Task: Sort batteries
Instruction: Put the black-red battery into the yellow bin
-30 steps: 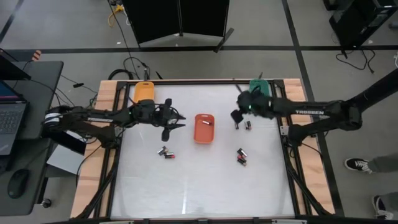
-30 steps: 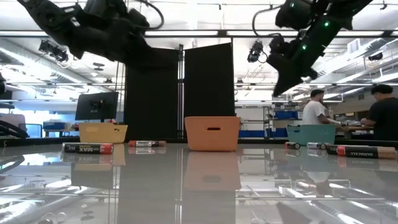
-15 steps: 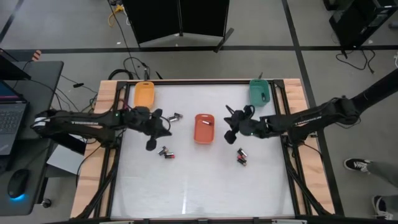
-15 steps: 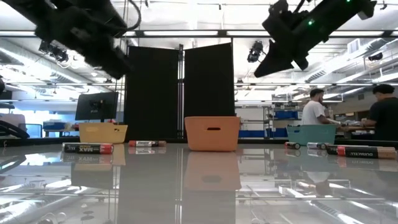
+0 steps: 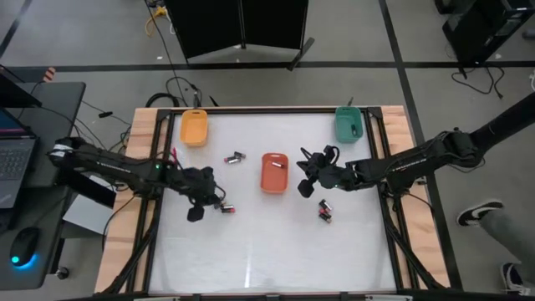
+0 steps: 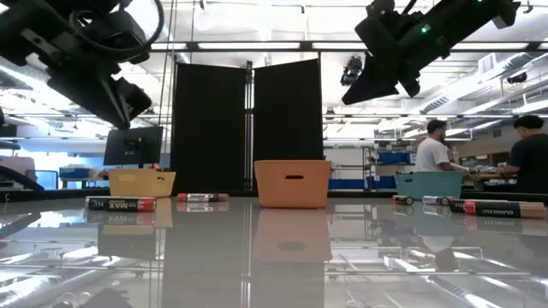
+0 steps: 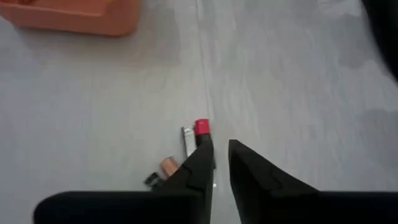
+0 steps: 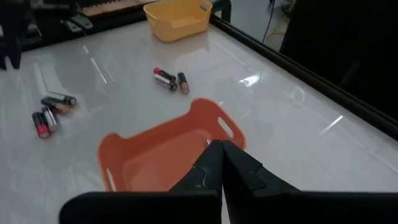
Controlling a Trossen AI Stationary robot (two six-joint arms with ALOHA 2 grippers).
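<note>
Left gripper [image 5: 196,213] low beside a battery cluster [image 5: 223,206] — fingers narrowly apart, nothing pinched. More batteries [image 5: 235,156] near the red-orange tray [image 5: 273,174]. Right gripper [image 5: 306,186] pressed together just beside that tray — another cluster [image 5: 324,210] nearby.

The left gripper [image 7: 221,155] partly hides 2 batteries [image 7: 198,132] beneath it.

Batteries lying flat in three loose clusters: trio [image 5: 235,156] left of centre tray, dark red-banded group [image 5: 224,206] lower left, another group [image 5: 324,209] lower right.
</note>
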